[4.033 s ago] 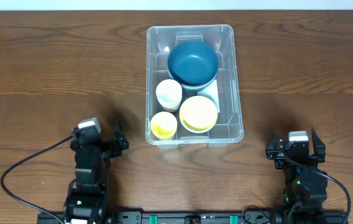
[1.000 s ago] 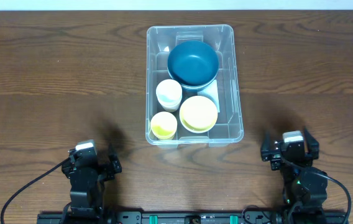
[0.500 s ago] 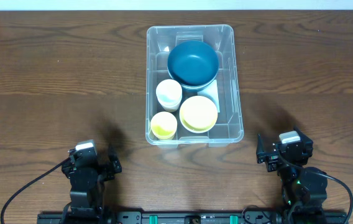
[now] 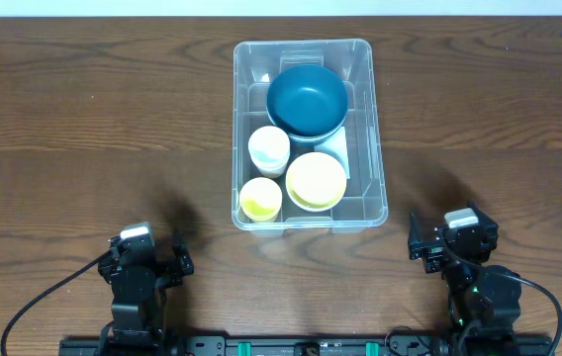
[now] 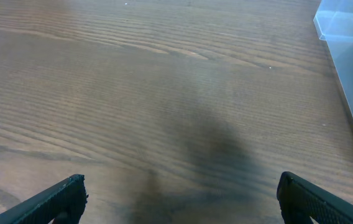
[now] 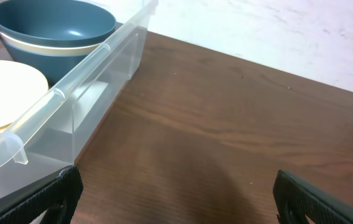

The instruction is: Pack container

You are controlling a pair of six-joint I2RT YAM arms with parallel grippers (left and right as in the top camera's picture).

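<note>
Packing looks finished, with both arms drawn up near.
At the near edge, the left gripper [image 4: 145, 257] and right gripper [image 4: 451, 238] are seen spread wide and empty, well apart from the container [image 4: 234, 138], which is set mid-table. Inside it, a yellow cup [image 4: 260, 198] and yellow bowl [image 4: 316, 180] are found nearest, a white cup [image 4: 268, 148] behind, a blue bowl [image 4: 306, 99] farthest. Nothing is seen loose on the table [image 4: 83, 119], so little is judged to remain.

We count one clear container [image 4: 378, 148], one blue bowl [image 4: 306, 99], one white cup [image 4: 268, 148], one yellow cup [image 4: 260, 198], one yellow bowl [image 4: 316, 180], plus two claws: left claw [image 4: 144, 259], right claw [image 4: 452, 242].
</note>
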